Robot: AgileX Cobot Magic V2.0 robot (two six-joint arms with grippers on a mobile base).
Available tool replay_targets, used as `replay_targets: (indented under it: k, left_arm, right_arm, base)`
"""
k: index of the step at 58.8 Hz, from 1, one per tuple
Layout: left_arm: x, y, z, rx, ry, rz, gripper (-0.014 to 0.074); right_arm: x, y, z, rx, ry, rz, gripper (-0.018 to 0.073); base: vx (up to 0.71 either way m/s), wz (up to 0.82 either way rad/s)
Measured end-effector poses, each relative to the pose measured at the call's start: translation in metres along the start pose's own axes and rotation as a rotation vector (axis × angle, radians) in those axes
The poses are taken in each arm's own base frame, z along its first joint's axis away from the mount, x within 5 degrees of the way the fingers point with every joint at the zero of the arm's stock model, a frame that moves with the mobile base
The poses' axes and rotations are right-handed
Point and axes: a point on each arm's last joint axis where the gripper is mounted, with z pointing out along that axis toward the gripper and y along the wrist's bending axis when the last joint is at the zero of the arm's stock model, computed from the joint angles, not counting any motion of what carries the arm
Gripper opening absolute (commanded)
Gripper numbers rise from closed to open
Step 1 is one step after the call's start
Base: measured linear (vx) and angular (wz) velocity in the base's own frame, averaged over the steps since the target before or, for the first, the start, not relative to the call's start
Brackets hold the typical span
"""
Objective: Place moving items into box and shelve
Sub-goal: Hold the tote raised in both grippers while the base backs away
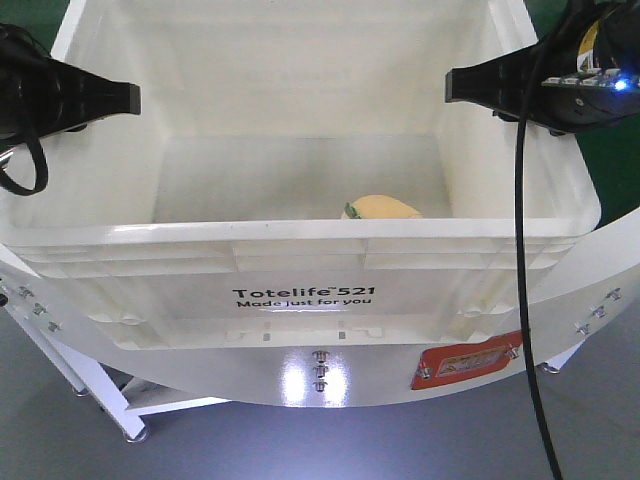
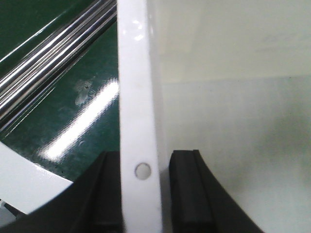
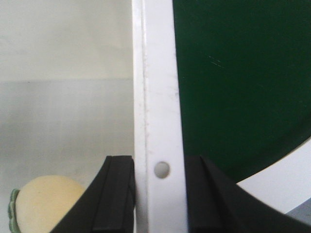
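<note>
Clamping box (image 1: 300,262) — left gripper (image 2: 142,160), right gripper (image 3: 160,162)

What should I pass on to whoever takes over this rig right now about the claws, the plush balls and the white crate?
Left claw: shut on the left rim of the crate, a finger either side.
Right claw: shut on its right rim likewise.
Yellow plush ball: inside the crate, by the front wall.
Brown-pink ball: not visible in any view; check.
Done: at least one ball boxed, both rims gripped.
Left: lift the crate and shelve it.
</note>
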Motion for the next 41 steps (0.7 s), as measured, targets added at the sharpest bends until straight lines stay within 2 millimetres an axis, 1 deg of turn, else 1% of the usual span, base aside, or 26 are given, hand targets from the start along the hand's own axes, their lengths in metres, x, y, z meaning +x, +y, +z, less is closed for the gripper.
replay_targets:
  k: [18,41]
  left_arm:
    - [0.0,-0.0006,-0.0002,0.002,-0.001,0.001,0.0038]
    - [0.0002,-0.0007,-0.0002,0.003,0.001,0.0,0.0038]
  right_arm:
    - [0.0002,-0.0005,-0.0005,0.002,0.002,0.001,0.0039]
    - [0.0002,-0.0006,-0.0009,0.002,0.001,0.001,0.0039]
  base:
    - [-0.02,0.06]
    - [-0.06,0.23]
